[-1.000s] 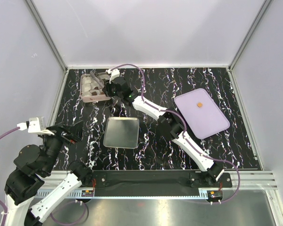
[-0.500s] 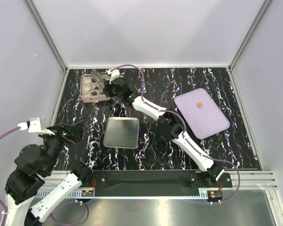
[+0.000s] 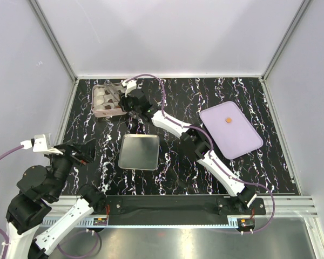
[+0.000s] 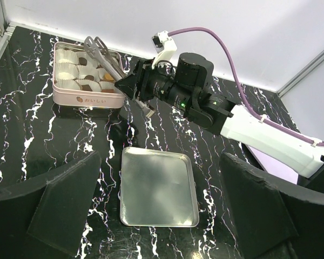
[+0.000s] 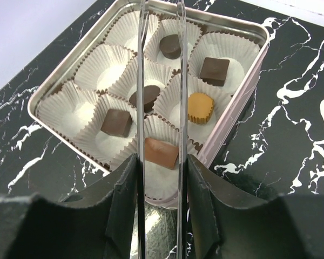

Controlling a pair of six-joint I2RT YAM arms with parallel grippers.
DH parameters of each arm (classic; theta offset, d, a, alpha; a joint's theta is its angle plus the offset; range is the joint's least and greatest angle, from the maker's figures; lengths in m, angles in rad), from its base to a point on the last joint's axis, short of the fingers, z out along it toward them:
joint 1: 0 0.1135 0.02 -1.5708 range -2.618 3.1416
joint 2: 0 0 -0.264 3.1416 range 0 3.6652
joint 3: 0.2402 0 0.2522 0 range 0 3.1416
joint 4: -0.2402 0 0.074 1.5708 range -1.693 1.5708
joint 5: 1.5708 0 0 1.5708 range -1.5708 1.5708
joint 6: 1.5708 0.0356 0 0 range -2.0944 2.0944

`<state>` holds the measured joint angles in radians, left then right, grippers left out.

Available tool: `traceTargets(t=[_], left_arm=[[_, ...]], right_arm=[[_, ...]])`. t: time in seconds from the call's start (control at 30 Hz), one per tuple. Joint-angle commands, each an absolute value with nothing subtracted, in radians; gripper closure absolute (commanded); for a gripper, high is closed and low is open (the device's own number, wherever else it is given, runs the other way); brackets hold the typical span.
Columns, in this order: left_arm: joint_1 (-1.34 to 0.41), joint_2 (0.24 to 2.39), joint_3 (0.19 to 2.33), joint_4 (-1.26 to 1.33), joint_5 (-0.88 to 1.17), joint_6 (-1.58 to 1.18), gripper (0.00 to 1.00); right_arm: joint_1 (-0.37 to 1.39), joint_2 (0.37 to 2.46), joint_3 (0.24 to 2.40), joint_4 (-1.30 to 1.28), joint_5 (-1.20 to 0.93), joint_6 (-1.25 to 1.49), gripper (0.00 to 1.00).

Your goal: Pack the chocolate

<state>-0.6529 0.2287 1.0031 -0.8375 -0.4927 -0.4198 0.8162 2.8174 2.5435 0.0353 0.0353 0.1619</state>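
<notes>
A pink tin [image 5: 243, 102] holds white paper cups with several chocolates, among them an orange-brown one [image 5: 161, 152], a gold one [image 5: 200, 107] and a dark square [image 5: 214, 70]. My right gripper [image 5: 161, 162] is shut on metal tongs [image 5: 141, 81], whose two blades reach out over the tin with a gap between them. In the top view the right gripper [image 3: 127, 102] is at the tin's [image 3: 96, 110] right edge. One tan chocolate [image 3: 227, 120] lies on the purple tray [image 3: 232, 135]. My left gripper [image 4: 156, 189] is open and empty.
A shallow silver metal tray [image 3: 139, 152] lies in the middle of the black marbled table, between my left gripper's fingers in the left wrist view [image 4: 157, 186]. The right arm stretches diagonally across the table. Walls close in the back and both sides.
My right gripper with the tongs has edged slightly further over the tin. The left arm has not moved.
</notes>
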Motion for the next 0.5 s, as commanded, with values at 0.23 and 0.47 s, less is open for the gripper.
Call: traceTargets(t=[0.23, 0.47], left_arm=[[-0.652, 0.244, 0.973, -0.764, -0.497, -0.426, 0.01], [-0.652, 0.261, 0.950, -0.719, -0.492, -0.400, 0.01]], right_arm=[[0.815, 2.315, 2.105, 0.187, 0.115, 0.046, 0.58], [0.790, 1.889, 1.774, 0.023, 0.262, 0.041, 0.58]])
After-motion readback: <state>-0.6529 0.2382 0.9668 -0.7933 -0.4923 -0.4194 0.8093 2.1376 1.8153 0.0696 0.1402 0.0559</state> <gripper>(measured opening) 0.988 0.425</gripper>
